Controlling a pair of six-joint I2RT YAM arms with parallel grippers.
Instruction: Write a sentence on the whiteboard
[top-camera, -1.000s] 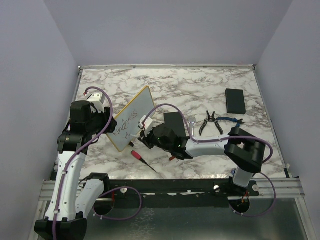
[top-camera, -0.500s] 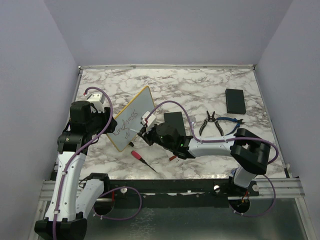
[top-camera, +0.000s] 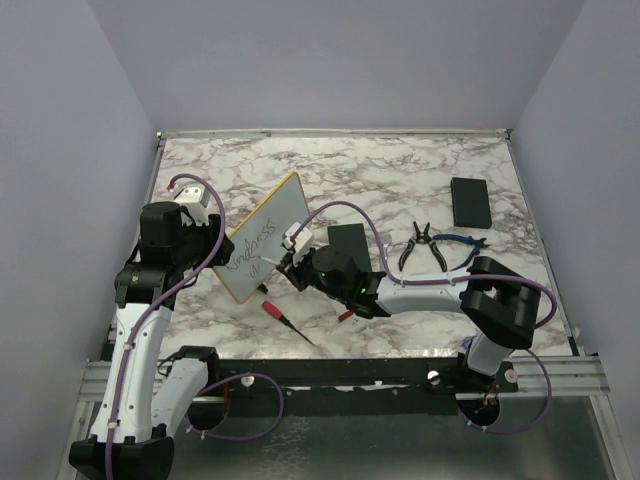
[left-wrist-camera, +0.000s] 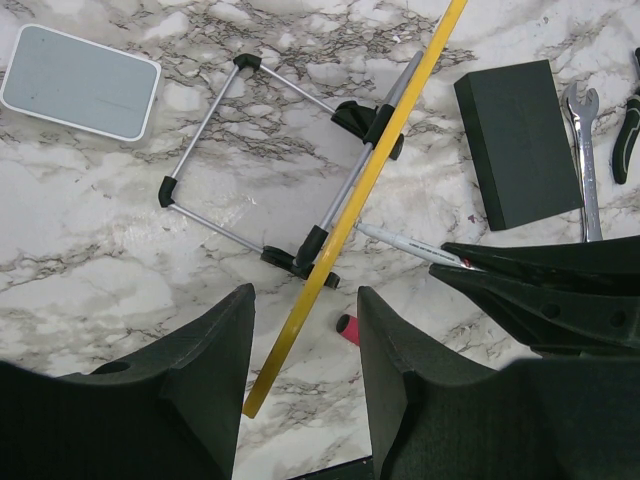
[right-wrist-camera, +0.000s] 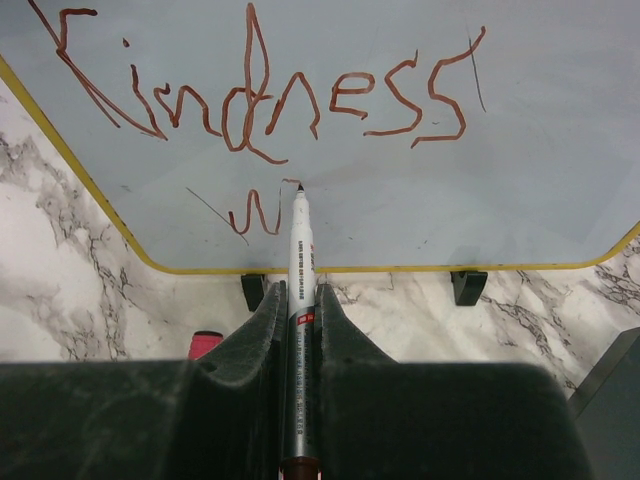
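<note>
Two rows make up the sentence (right-wrist-camera: 260, 90). "Kindness" reads plainly in the right wrist view, the row under it is only a short squiggle that is hard to read, and from above only "Kindness" can be made out. The whiteboard (top-camera: 275, 215) leans on a wire stand (left-wrist-camera: 250, 150) at 9 o'clock on the marble table (top-camera: 400, 170). Its upper edge is cut off in the right wrist view, and the left wrist camera sees it edge-on, face hidden.

The right claw (right-wrist-camera: 298, 292) is clamped tight on a marker (right-wrist-camera: 298, 240), whose tip rests on the face at the squiggle's right end; the marker's rear is cut off. The left claw (left-wrist-camera: 305, 300) has its jaws parted, with the board's yellow edge running between them. Whether either finger touches the frame is unclear.

At 3 o'clock of the board lies a black slab (left-wrist-camera: 515, 140), partly covered from above by the right arm, with a wrench (left-wrist-camera: 585, 150) just beside it and pliers (top-camera: 422, 245) farther right. A second slab (top-camera: 470, 200) sits at 2 o'clock. A red-handled screwdriver (top-camera: 285, 320) lies at 6 o'clock, near the board's foot. A white-rimmed panel (left-wrist-camera: 80, 80) shows only to the left wrist camera.
</note>
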